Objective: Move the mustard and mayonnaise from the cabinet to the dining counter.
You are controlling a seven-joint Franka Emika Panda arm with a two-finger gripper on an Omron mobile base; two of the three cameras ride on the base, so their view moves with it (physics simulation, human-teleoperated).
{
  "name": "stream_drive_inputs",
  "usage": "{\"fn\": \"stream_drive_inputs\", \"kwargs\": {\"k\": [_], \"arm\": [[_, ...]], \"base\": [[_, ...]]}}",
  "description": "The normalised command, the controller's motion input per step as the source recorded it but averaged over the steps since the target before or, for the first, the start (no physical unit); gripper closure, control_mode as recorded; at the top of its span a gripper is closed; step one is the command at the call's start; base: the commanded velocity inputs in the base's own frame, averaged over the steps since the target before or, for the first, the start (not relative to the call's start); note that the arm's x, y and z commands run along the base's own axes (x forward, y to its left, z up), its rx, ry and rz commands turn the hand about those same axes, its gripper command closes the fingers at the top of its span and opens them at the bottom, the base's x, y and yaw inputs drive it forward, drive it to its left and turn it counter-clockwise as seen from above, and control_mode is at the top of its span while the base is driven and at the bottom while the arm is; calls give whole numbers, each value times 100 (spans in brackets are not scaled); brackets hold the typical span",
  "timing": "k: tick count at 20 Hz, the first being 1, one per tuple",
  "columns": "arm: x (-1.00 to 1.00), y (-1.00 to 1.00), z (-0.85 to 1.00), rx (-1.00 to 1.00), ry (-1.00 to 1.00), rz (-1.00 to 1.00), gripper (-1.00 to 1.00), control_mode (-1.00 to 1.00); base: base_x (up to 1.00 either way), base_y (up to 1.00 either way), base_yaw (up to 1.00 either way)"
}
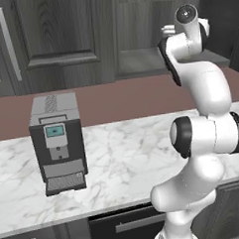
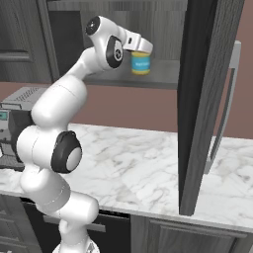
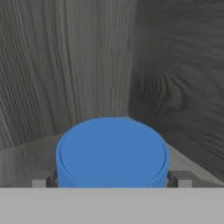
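Observation:
The mayonnaise [image 2: 141, 63], a squat pale-yellow jar with a blue band and blue lid, stands on the grey shelf of the open cabinet [image 2: 165, 74]. My gripper [image 2: 139, 48] reaches in from the left and sits over the jar's top. In the hand view the blue lid [image 3: 113, 151] lies between the two fingertips [image 3: 180, 179], and my gripper [image 3: 112, 180] is closed on the lid, gripping it from both sides. The mustard is out of view, and so is the dining counter.
The cabinet's open door [image 2: 202, 104] with its steel bar handle [image 2: 225, 108] juts out on the right, close to the arm. Below is a marble worktop [image 1: 123, 156] with a coffee machine [image 1: 58, 142]. A closed cabinet door [image 1: 57, 35] is to the left.

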Motion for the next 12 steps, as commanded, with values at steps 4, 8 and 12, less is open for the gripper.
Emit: {"fn": "stream_drive_inputs", "kwargs": {"k": [4,8,12], "arm": [[12,0,-1,0,0,0,100,-100],[-17,0,0,0,-4,0,100,-100],[-94,10,0,0,-22,0,100,-100]], "base": [[0,0,0],[0,0,0],[0,0,0]]}}
